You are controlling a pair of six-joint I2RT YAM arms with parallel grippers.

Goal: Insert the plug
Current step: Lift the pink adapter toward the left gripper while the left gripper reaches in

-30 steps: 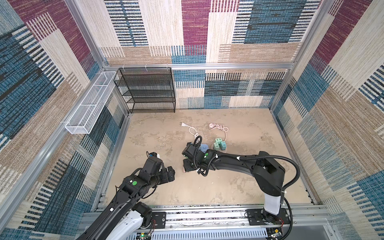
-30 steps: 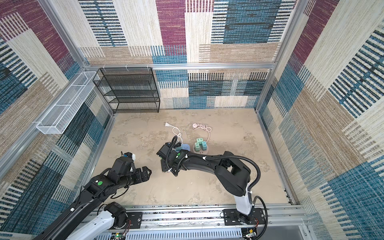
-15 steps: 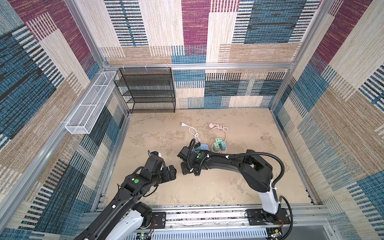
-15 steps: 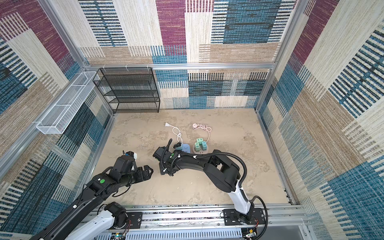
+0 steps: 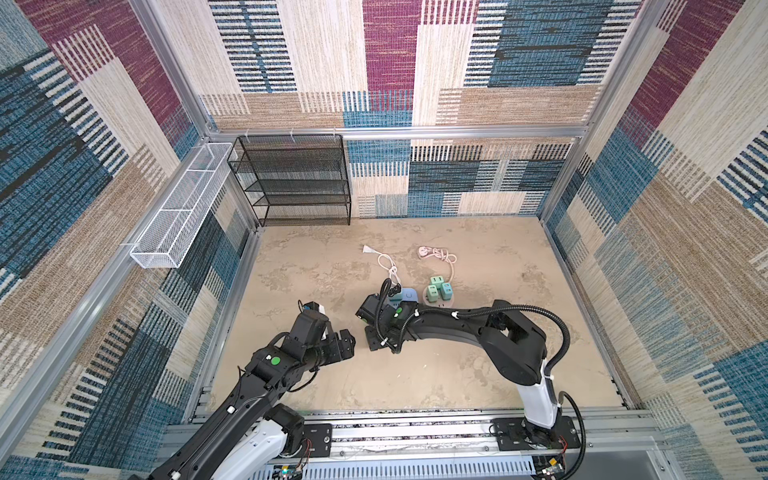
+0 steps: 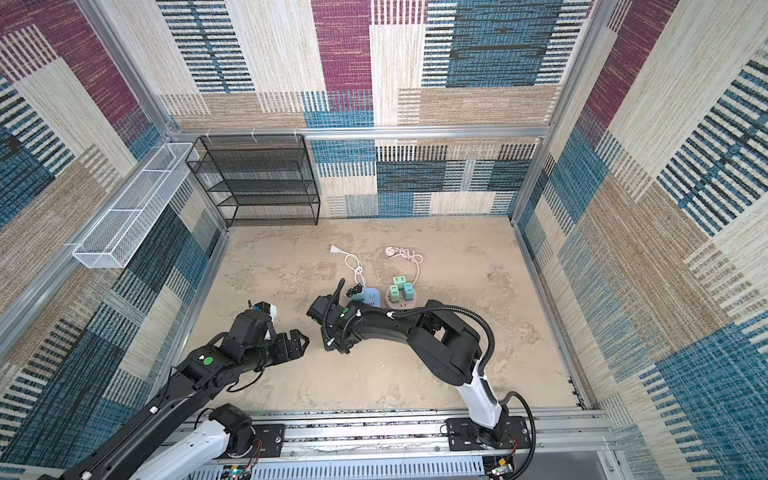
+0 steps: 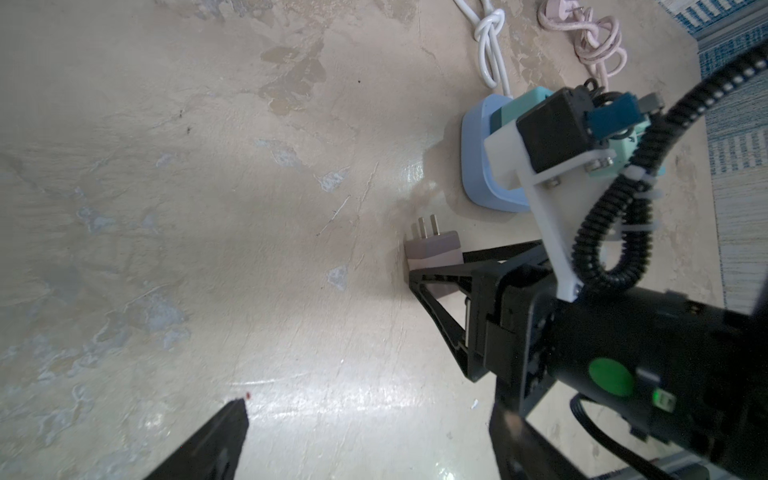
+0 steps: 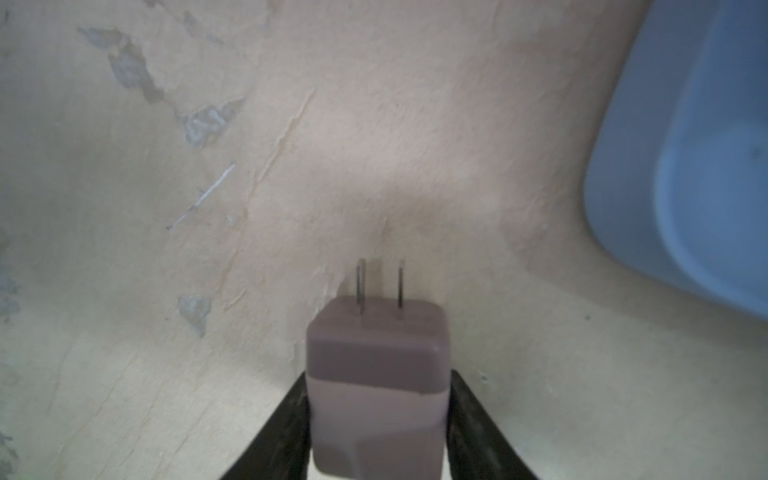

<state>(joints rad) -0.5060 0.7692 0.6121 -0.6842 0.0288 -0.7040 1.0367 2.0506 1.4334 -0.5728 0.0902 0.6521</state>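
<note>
A mauve two-prong plug [image 8: 376, 349] sits between the fingers of my right gripper [image 8: 379, 376], which press on both its sides; its prongs point forward, low over the floor. In the left wrist view the plug [image 7: 434, 247] sticks out of the right gripper [image 7: 436, 266], just short of the blue power strip [image 7: 478, 166]. In both top views the right gripper [image 5: 372, 337] [image 6: 332, 343] hides the plug, in front of the blue strip [image 5: 405, 296] [image 6: 371, 296]. My left gripper [image 5: 347, 338] [image 6: 300, 340] [image 7: 372, 411] is open and empty, close to the left of the right one.
A round socket base with green plugs [image 5: 438, 290] stands right of the blue strip. A knotted white cord [image 5: 386, 262] and a pink cord [image 5: 436, 253] lie behind. A black mesh rack [image 5: 297, 178] and a white wire basket [image 5: 183, 208] line the back left.
My right arm's elbow has swung left while its gripper stayed low by the blue strip, and its jaws have narrowed. The left arm has hardly moved.
</note>
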